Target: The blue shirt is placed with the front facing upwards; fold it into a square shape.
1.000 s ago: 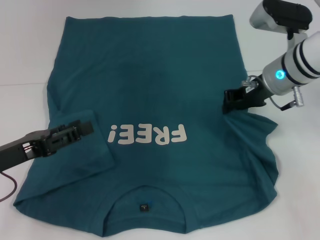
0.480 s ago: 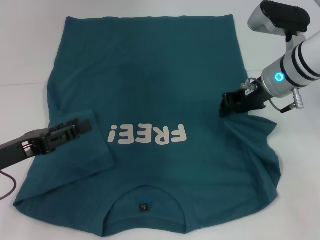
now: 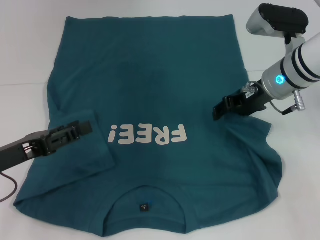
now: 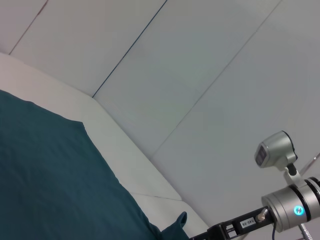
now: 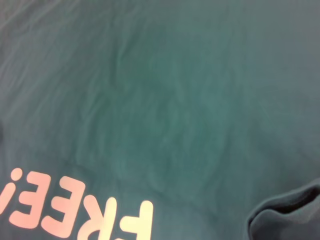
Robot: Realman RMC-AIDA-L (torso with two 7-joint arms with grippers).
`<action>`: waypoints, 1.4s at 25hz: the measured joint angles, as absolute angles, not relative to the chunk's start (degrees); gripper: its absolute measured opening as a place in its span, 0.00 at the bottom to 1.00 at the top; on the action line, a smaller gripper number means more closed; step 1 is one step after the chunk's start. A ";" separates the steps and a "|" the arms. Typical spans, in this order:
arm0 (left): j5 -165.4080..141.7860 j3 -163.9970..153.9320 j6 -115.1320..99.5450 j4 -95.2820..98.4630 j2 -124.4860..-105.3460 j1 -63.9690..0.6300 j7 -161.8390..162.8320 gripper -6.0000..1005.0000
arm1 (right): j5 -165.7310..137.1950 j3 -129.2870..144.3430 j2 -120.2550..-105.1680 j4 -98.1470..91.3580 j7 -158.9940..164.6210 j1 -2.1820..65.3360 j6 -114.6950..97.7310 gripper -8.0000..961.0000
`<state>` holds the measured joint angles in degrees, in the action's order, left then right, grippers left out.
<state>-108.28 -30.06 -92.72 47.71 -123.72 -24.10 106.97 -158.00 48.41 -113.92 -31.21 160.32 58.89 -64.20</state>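
Note:
The blue shirt [image 3: 150,75] lies flat, front up, with its neck label [image 3: 144,206] nearest me and the "FREE!" lettering [image 3: 149,134] across the chest. Its left sleeve [image 3: 75,160] is folded in over the body. My left gripper [image 3: 84,128] hovers well above that folded sleeve. My right gripper [image 3: 219,110] is opening to release the right sleeve [image 3: 255,135], its edge pulled in over the shirt's right side. The left wrist view shows the right gripper [image 4: 215,232] with a raised peak of cloth [image 4: 177,221]. The right wrist view shows the lettering [image 5: 75,210] and bunched sleeve cloth [image 5: 290,212].
The shirt lies on a white table [image 3: 30,50], which shows bare around the shirt's left, top and right edges. A dark cable [image 3: 7,187] trails from my left arm at the table's near left.
My right gripper has moved slightly left over the shirt's body and is opening to release the right sleeve. My left gripper has not moved.

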 joint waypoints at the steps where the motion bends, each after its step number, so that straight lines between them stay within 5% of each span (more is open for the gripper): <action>1: -108.28 -30.06 -92.71 47.61 -123.68 -24.09 106.97 0.58 | -157.88 48.51 -114.06 -31.41 160.13 58.89 -64.07 0.58; 7: -108.28 -30.06 -92.61 47.37 -123.58 -23.96 106.97 0.58 | -157.67 48.51 -114.37 -31.38 160.22 58.74 -63.93 0.66; 12: -108.28 -30.06 -92.54 47.37 -123.50 -23.90 106.97 0.58 | -158.01 48.71 -113.17 -34.36 159.06 57.06 -66.64 0.72; 35: -108.28 -30.06 -92.34 47.28 -123.57 -23.99 106.97 0.58 | -157.23 42.12 -109.47 -43.01 155.41 47.32 -80.50 0.70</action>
